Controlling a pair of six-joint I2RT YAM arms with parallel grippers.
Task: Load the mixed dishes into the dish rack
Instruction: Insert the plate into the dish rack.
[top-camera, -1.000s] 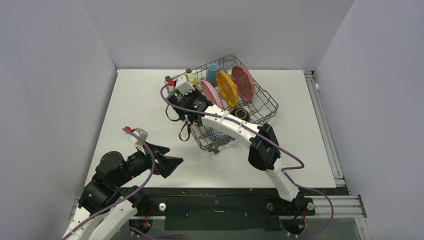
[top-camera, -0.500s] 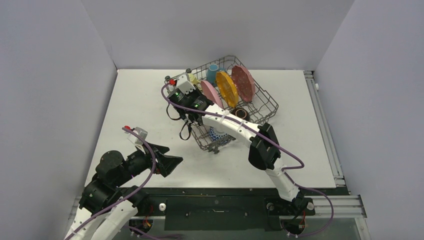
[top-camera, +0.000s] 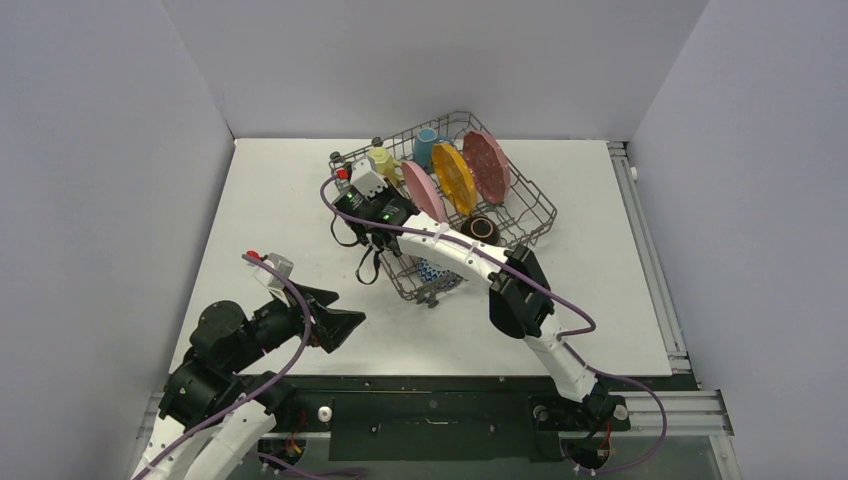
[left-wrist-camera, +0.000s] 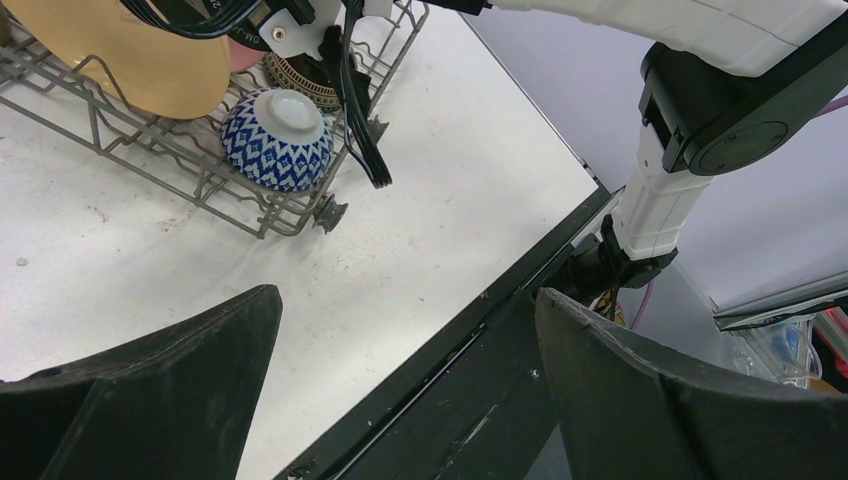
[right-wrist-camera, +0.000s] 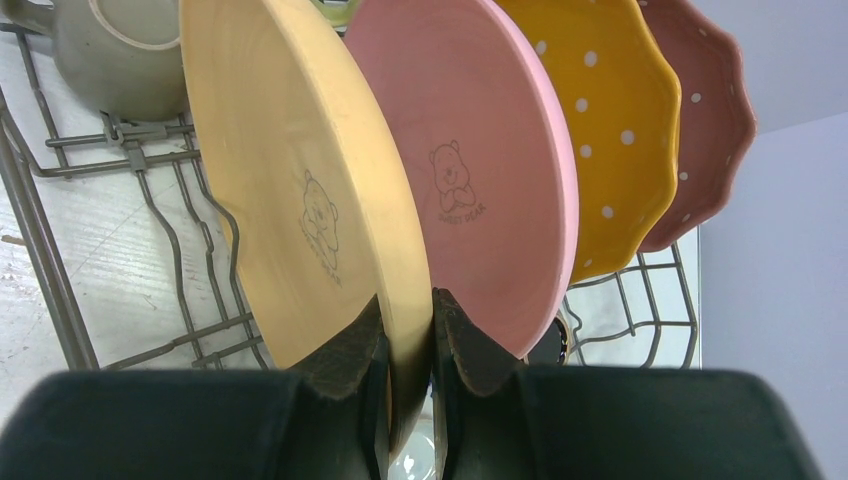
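Right jaws grip the tan plate (right-wrist-camera: 300, 180) standing inside the dish rack (right-wrist-camera: 45, 245).

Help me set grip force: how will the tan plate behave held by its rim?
The tan plate looks rigid; it should not flex. Its smooth rim, pinched by the right gripper, may slip or pivot. Upright beside the pink plate, it could chip if knocked.
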